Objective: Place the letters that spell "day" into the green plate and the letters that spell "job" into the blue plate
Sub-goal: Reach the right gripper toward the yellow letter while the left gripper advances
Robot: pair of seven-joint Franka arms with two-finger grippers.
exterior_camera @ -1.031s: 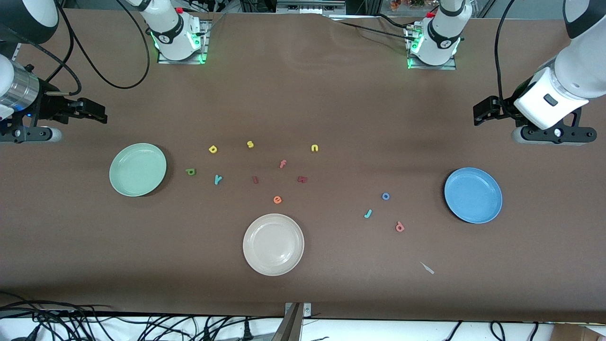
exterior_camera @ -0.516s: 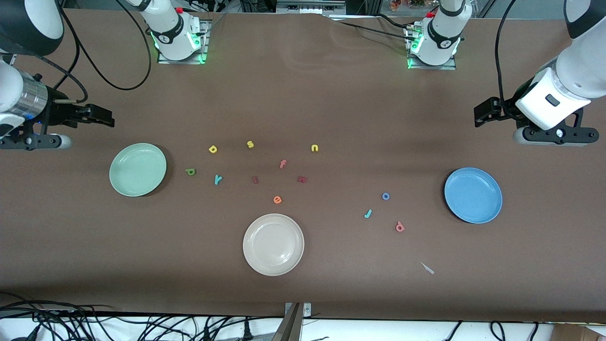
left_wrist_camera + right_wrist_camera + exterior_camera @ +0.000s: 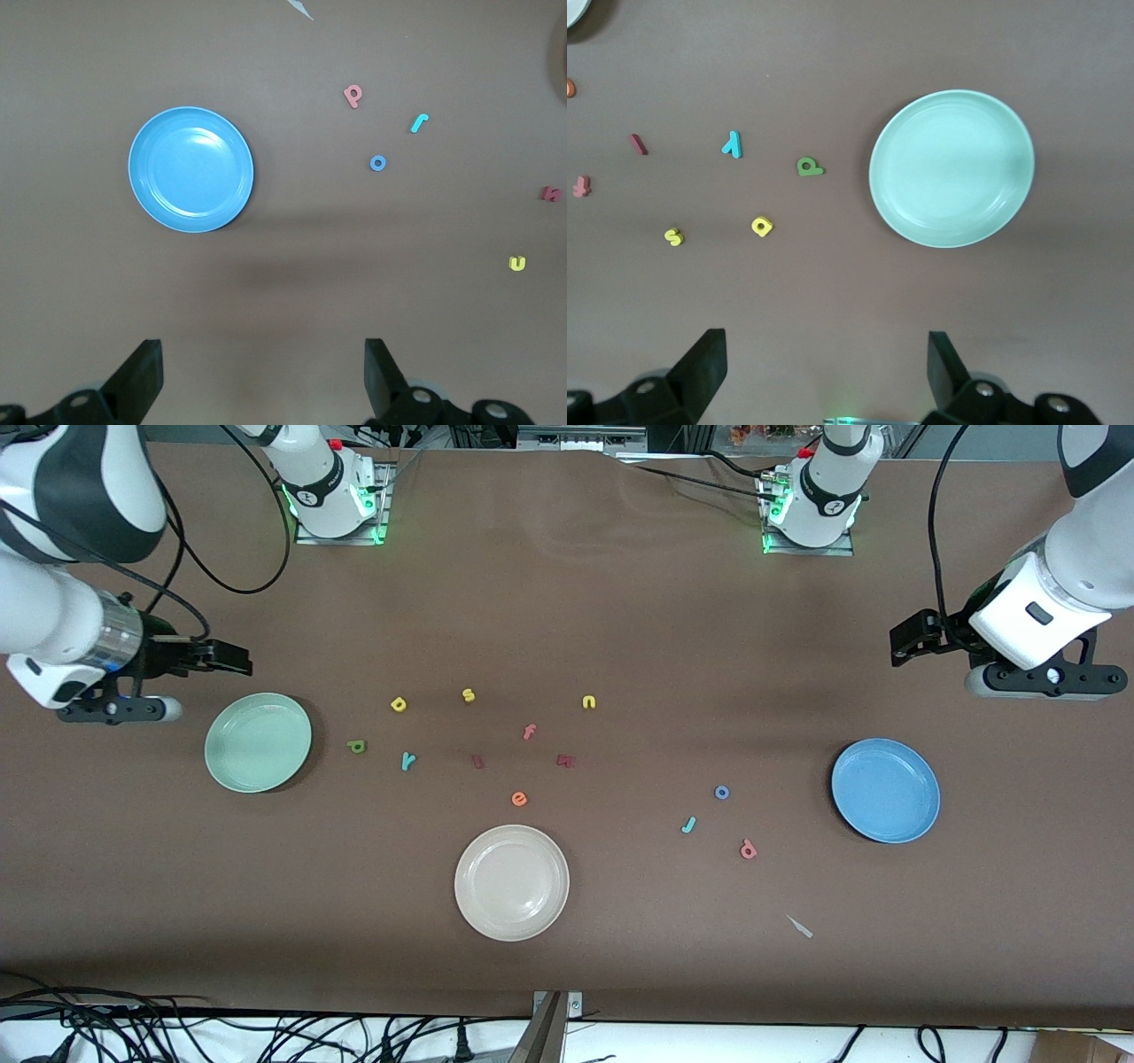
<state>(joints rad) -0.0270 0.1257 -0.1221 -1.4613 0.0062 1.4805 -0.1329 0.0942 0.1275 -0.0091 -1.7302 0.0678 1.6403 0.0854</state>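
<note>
1. The right gripper (image 3: 232,658) is hanging over bare table just beside the green plate (image 3: 258,742), on the side toward the robots' bases; its jaws are standing wide apart and holding nothing, as the right wrist view shows.
2. The left gripper (image 3: 905,640) is hanging over bare table toward the left arm's end, its jaws likewise spread wide and carrying nothing.
3. The green plate is sitting toward the right arm's end with nothing lying in it.
4. The olive-green d (image 3: 357,746) is lying near that plate, the teal y (image 3: 407,761) is lying just past it toward the table's middle, and the yellow a (image 3: 399,704) is lying farther from the front camera than both.
5. The blue plate (image 3: 885,789) is sitting toward the left arm's end, also holding nothing.
6. The blue o (image 3: 722,792), the teal j (image 3: 688,825) and the salmon-pink b (image 3: 748,849) are lying in a loose cluster near the blue plate, on its side toward the table's middle; the b is lying nearest the front camera.
7. A cream-white plate (image 3: 511,882) is sitting near the front edge, with an orange e (image 3: 519,799) lying a little farther from the camera.
</note>
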